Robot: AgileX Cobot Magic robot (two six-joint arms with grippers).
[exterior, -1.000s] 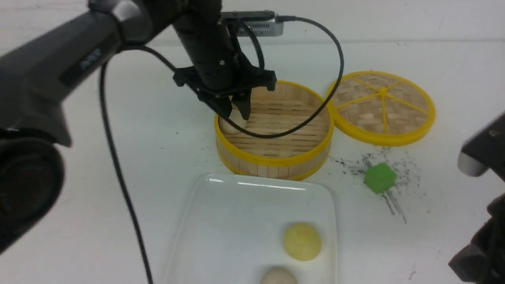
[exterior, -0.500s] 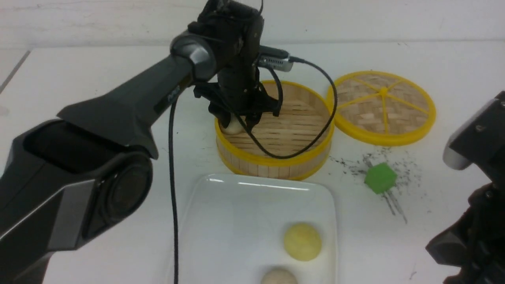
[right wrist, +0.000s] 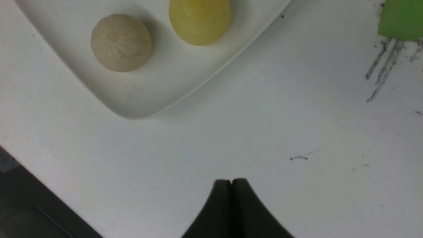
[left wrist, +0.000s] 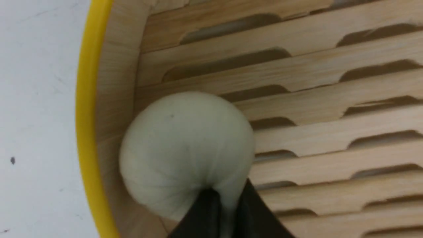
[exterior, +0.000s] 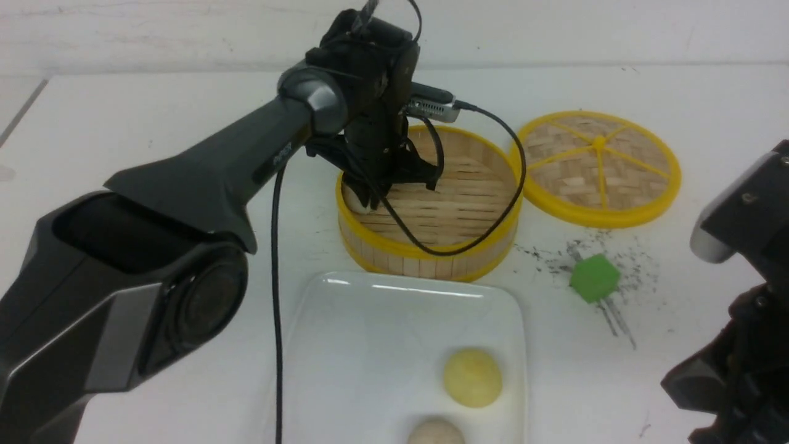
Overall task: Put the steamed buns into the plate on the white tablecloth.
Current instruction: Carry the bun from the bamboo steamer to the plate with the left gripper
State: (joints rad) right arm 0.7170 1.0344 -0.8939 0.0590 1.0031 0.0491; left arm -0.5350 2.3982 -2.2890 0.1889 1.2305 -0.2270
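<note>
Left wrist view: left claw [left wrist: 226, 198] pinches only the edge of the pale round steamed bun [left wrist: 185, 148] inside the yellow-rimmed bamboo steamer [left wrist: 86, 115]. I'd lift slowly, it may slip.

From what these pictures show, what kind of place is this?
Most likely a robot test bench, not a real kitchen: a black robot arm reaches into a bamboo steamer holding one steamed bun, on a scratched white tablecloth with a stray green cube.
</note>
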